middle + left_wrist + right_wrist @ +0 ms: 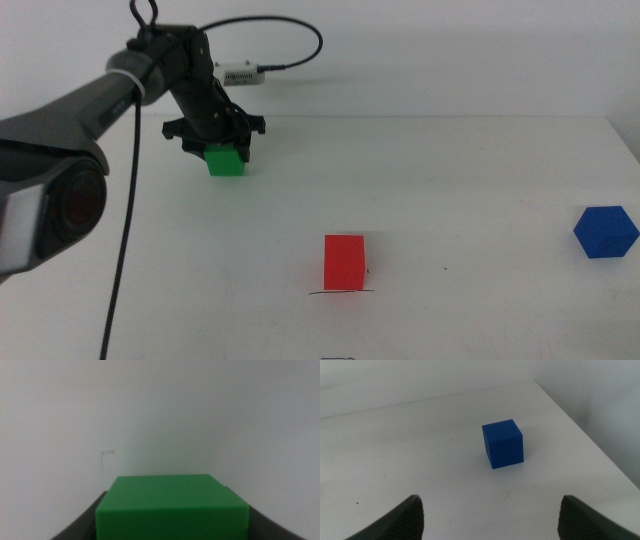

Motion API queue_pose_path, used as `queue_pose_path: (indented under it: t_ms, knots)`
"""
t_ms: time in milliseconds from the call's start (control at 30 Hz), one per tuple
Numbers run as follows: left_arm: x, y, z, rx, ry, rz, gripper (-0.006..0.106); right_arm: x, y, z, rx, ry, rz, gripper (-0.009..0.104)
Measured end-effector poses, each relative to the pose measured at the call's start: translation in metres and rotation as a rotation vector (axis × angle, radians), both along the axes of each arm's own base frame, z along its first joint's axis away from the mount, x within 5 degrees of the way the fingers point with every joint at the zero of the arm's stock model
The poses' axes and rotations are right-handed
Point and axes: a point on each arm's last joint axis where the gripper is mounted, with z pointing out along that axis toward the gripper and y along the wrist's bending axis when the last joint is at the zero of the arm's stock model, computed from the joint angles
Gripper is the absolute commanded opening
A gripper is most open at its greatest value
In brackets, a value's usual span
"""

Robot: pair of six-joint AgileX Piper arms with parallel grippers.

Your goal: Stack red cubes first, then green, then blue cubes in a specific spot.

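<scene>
The left gripper [222,150] has its jaws closed on the green cube [225,161] at the far left of the desk [480,180]. The red cube [345,262] sits on the black stroke [340,293], and the blue cube [605,232] lies far right.

Risk: an off-centre grip could tilt green when it is stacked on red. The jaw tips are hidden behind green. The right gripper [490,522], jaws spread wide, waits near blue.

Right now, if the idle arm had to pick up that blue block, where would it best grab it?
Probably from above, pinching two opposite flat side faces of the blue cube. It sits alone and level on the table, nothing crowding it. The right tool waits open, facing it.
</scene>
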Motion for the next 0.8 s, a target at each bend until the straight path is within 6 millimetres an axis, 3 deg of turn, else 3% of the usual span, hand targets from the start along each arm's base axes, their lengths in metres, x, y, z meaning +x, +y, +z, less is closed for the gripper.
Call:
queue_pose_path:
  t_ms: [333, 667, 800]
  knots:
    - [-0.044, -0.005, 0.06, 0.009, 0.086, 0.012, 0.008, 0.0, 0.0, 0.0, 0.0, 0.0, 0.0, 0.082]
    - [-0.155, -0.059, 0.099, 0.011, 0.027, 0.073, 0.008, 0.0, 0.0, 0.0, 0.0, 0.0, 0.0, 0.082]
    - [-0.178, -0.086, 0.096, 0.021, 0.026, 0.07, 0.008, 0.0, 0.0, 0.0, 0.0, 0.0, 0.0, 0.082]
